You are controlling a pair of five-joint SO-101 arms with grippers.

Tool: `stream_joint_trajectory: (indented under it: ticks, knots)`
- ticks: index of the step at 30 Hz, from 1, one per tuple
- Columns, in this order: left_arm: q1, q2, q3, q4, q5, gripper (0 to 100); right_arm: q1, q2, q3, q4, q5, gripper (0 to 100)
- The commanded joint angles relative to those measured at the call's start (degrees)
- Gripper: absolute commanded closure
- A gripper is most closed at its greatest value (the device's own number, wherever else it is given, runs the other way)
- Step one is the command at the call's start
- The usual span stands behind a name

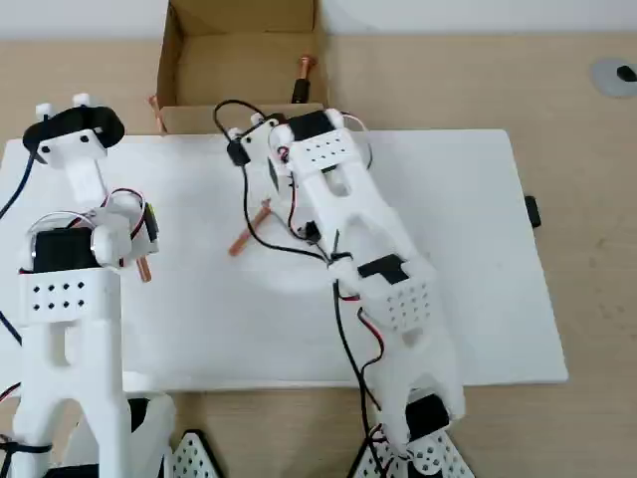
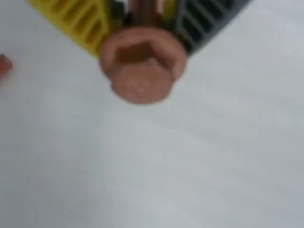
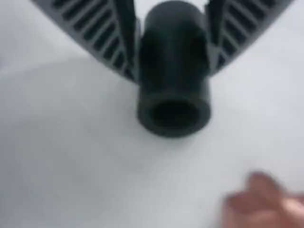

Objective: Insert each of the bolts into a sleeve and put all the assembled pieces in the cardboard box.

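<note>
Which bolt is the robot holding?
The bolt pinched in the left hand. A loose bolt lies on the board; a sleeved one is in the cardboard box.

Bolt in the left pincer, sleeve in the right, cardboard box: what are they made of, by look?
The bolt: copper-brown, dull, no metallic glint on its hex head; likely plastic, coated metal possible. The sleeve: black, smooth, faint soft sheen around the bore; probably plastic. The cardboard box: plain brown board, matte, folded flaps; looks like ordinary cardboard.
</note>
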Motion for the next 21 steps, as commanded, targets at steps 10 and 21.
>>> stream_joint_trajectory:
  ticks: [10,21]
  knots:
    - [0.9,-2.2,-9.9,5.5,0.1,99,0.7,-15.7,-9.1,7.6,-0.4,98.8]
    - [0.9,-2.2,-19.6,14.4,0.2,99,-3.0,-52.4,-6.9,7.6,0.0,98.8]
